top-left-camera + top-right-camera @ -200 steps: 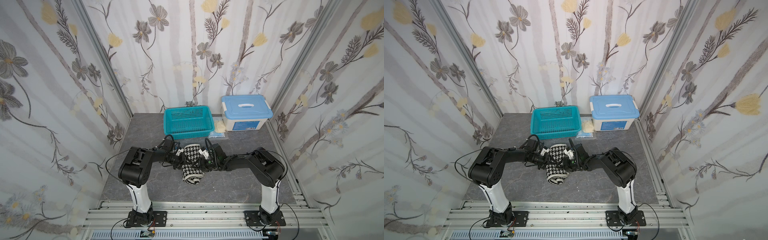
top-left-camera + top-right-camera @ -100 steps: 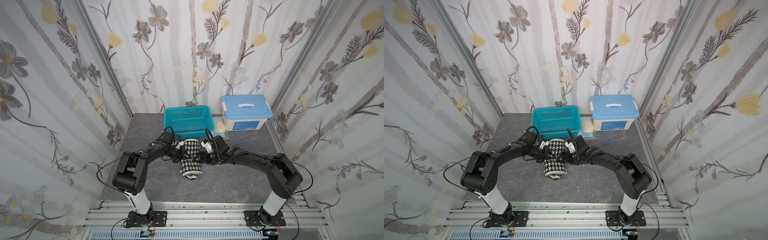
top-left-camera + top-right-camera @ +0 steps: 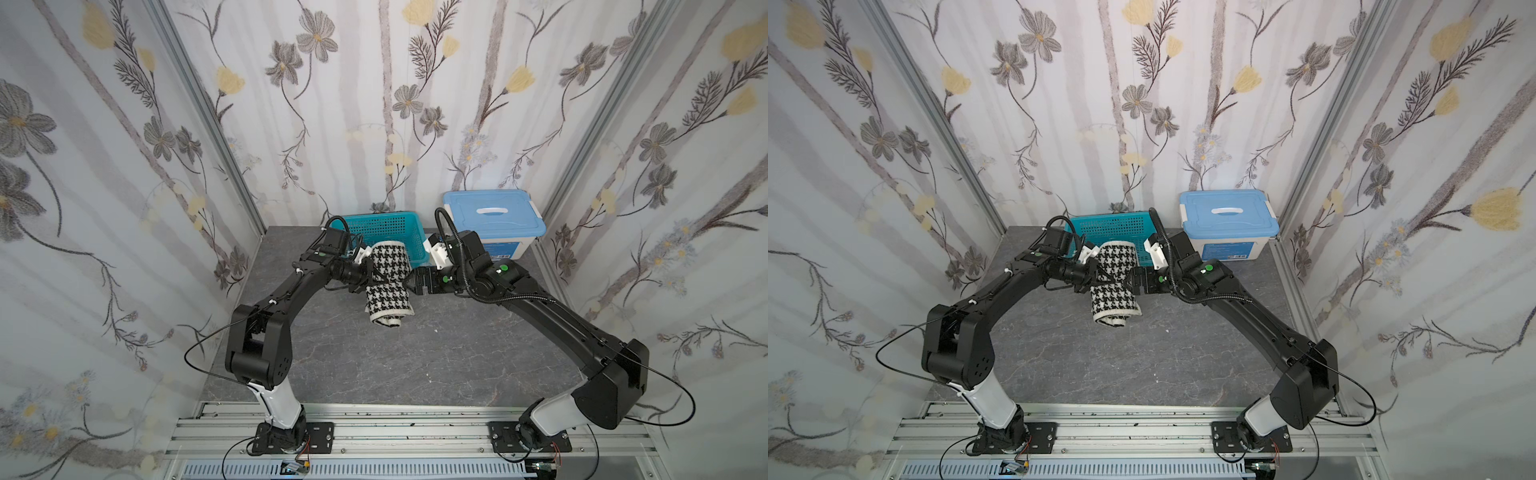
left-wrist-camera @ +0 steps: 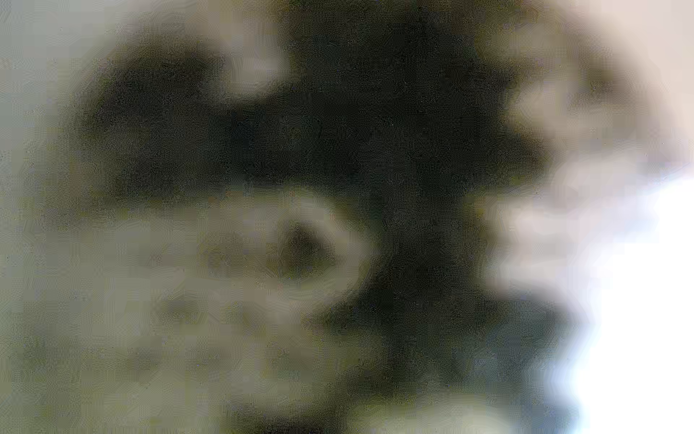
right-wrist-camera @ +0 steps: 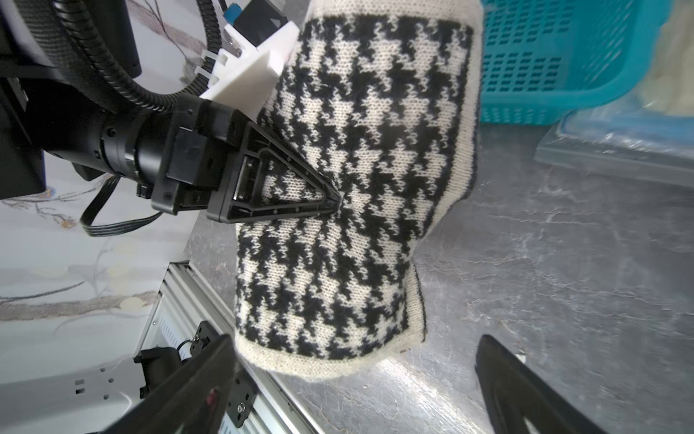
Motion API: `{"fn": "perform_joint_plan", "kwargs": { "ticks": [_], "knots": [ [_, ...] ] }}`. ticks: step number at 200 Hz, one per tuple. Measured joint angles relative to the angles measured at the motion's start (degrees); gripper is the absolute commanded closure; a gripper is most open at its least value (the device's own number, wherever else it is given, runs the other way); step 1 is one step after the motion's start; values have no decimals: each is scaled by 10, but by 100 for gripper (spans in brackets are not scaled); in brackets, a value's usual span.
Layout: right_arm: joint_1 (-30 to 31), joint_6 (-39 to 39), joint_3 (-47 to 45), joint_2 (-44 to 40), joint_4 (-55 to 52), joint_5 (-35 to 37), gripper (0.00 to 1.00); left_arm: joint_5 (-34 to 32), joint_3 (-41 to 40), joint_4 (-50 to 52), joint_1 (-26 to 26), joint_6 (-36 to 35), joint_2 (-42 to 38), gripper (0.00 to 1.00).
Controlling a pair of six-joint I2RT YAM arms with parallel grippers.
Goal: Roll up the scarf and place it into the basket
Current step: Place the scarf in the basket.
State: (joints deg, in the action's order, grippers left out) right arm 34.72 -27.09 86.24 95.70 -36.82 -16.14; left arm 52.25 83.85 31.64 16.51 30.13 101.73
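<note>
Top views, scarf: in both top views the scarf [image 3: 388, 282] is a rolled bundle, houndstooth side out, lifted just in front of the basket [image 3: 386, 226]. Its upper end overlaps the basket's near rim and its lower end droops away from the basket toward the table [image 3: 415, 353].
Top views, left gripper: the left gripper [image 3: 370, 278] is pressed into the roll's side about halfway along, on the side away from the white box [image 3: 490, 224].
Top views, right gripper: the right gripper [image 3: 409, 282] is at the roll's opposite side; how wide it stands is hard to read here.
Left wrist, cloth: only a dark and pale blur right at the lens, so nothing can be placed.
Right wrist, scarf: the scarf [image 5: 356, 188] hangs in front of the basket [image 5: 544, 75], puckered where it is pinched. I cannot tell whether its lower end touches the table.
Right wrist, left gripper: the left gripper [image 5: 330, 203] is nipped tight on a fold of the knit, and creases radiate from its tips.
Right wrist, right gripper: the right gripper [image 5: 355, 338] is spread wide and grips nothing, its fingers [image 5: 202, 375] standing either side of the roll's lower end.
Handling: probably light, soft and springy. It sags around a single pinch, and the turns may loosen.
Where to hold: across the whole roll near its middle, squeezing all layers, with support under the drooping end.
</note>
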Motion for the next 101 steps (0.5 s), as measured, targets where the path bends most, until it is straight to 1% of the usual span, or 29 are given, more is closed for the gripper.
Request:
{"fn": "perform_joint_plan", "kwargs": {
  "ticks": [25,56,74,101],
  "knots": [
    [-26,20,73,12,-47,20,0,5,120,11,-9,9,67,100],
    [-59,39,143,40,-100,39,0,3,282,29,-18,20,183,100],
    [-66,48,165,49,-117,42,0,5,350,27,-24,38,240,100],
    [-71,54,169,50,-128,43,0,-2,467,32,-30,59,332,100]
  ]
}}
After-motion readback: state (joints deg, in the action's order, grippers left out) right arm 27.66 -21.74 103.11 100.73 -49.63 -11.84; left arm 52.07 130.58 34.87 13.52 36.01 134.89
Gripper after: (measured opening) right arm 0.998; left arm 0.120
